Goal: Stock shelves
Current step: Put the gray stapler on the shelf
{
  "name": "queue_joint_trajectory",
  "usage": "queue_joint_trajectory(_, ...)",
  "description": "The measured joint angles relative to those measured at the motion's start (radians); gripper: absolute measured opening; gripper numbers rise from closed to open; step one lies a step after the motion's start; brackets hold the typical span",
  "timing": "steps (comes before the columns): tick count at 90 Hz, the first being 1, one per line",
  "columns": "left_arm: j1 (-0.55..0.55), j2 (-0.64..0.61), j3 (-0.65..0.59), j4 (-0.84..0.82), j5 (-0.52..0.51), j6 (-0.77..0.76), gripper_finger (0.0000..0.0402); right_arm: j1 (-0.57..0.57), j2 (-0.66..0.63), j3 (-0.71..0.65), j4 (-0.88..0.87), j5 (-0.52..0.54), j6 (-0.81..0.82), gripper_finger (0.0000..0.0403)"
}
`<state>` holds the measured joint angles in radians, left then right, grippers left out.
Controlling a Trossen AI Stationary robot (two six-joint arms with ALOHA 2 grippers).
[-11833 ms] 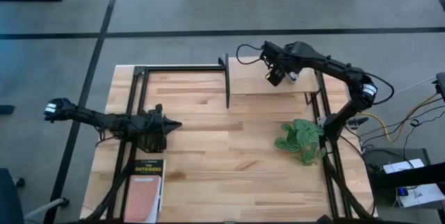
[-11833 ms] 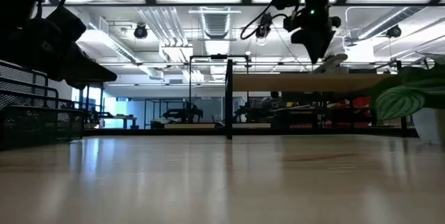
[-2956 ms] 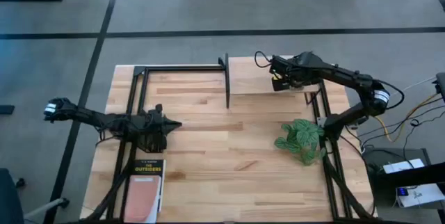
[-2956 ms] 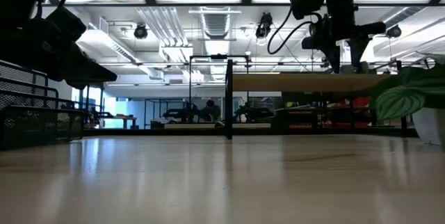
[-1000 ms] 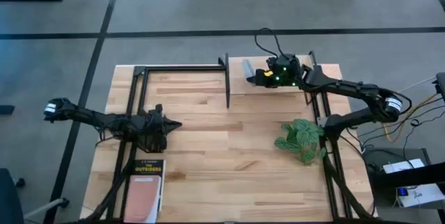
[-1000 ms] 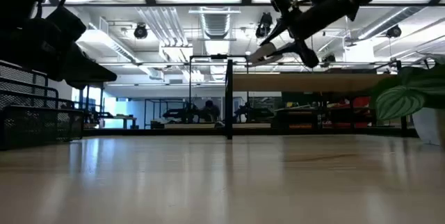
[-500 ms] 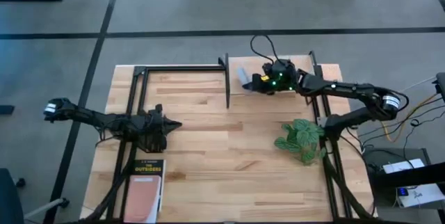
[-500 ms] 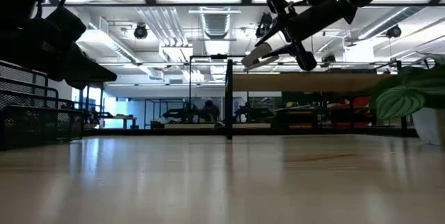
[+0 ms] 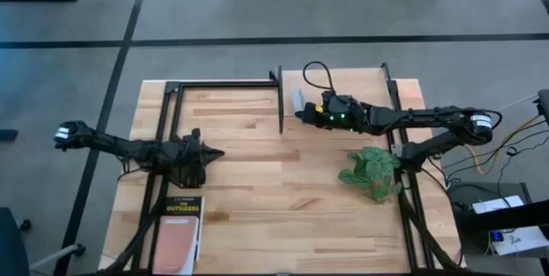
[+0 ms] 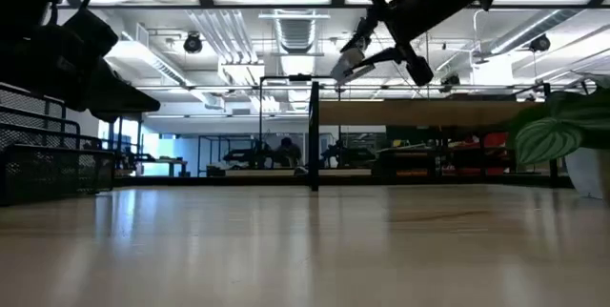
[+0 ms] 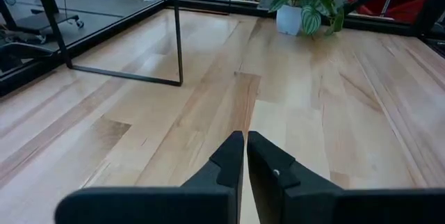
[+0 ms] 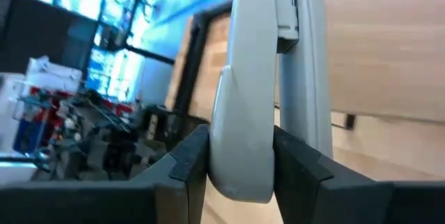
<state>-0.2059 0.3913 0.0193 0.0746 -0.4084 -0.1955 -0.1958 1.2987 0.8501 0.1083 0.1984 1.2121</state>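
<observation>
- The right gripper point(image 9: 302, 107) is clamped on a slim grey stapler point(image 12: 259, 78) (smooth, rounded plastic), held above the shelf point(image 9: 334, 93).
- Light wood board on thin black legs, at the table's far side.
- Risk: the slick casing could slip from the pinch.
- The left gripper point(image 11: 245, 156), fingers together, waits well apart.

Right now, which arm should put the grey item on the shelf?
Right. Its gripper already holds the grey item above the shelf. The left gripper is parked, jaws shut, empty, across the table.
</observation>
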Motion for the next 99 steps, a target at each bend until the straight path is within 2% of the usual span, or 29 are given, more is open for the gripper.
queue_joint_trajectory(26,0.0,0.0,0.0,0.0,0.0,0.0,0.0004,0.042,0.05,-0.001,0.062,0.123,0.111,0.0101)
queue_joint_trajectory(47,0.0,0.001,0.0,-0.005,0.0,0.0,0.0004,0.028,0.095,-0.002,0.142,0.204,0.14,0.0117)
queue_joint_trajectory(70,0.0,0.006,0.0,-0.004,0.0,0.0,0.0004,-0.009,0.157,-0.004,0.207,0.198,0.185,0.01)
queue_joint_trajectory(83,0.0,0.006,0.0,-0.003,0.0,0.0,0.0004,-0.034,0.175,-0.004,0.279,0.166,0.169,0.0117)
queue_joint_trajectory(99,0.0,0.01,0.0,-0.003,0.0,0.0,0.0004,-0.048,0.189,-0.005,0.272,0.169,0.177,0.0125)
